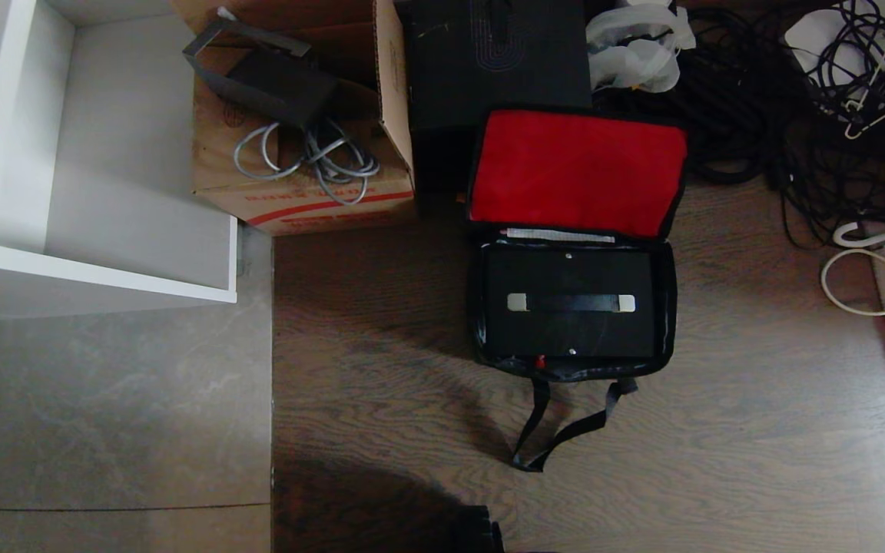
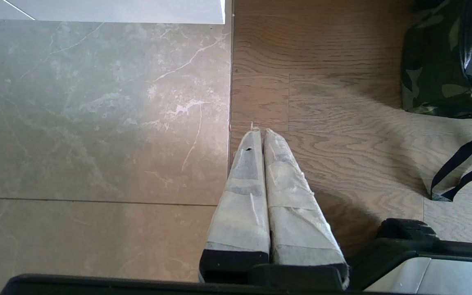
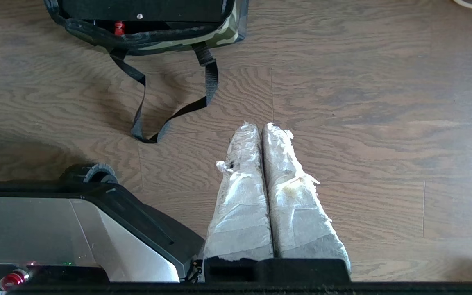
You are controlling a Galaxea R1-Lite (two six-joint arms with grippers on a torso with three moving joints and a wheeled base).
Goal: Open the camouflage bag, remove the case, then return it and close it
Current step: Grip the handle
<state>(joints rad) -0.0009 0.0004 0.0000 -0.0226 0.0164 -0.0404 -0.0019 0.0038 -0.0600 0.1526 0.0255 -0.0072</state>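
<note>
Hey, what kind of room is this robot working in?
Probably a storage corner or workshop room, not a tidy living space: a brown cardboard box holding grey cables, a tangle of black cords on the wood-plank floor, and an empty white shelf unit.

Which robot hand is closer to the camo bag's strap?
The right. The right gripper, shut and empty, hovers over the wood floor just beside the strap. The left gripper, also shut, hangs farther off, by the tile edge.

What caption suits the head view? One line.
Open camouflage bag on wood floor, red lid up, black case inside.
</note>
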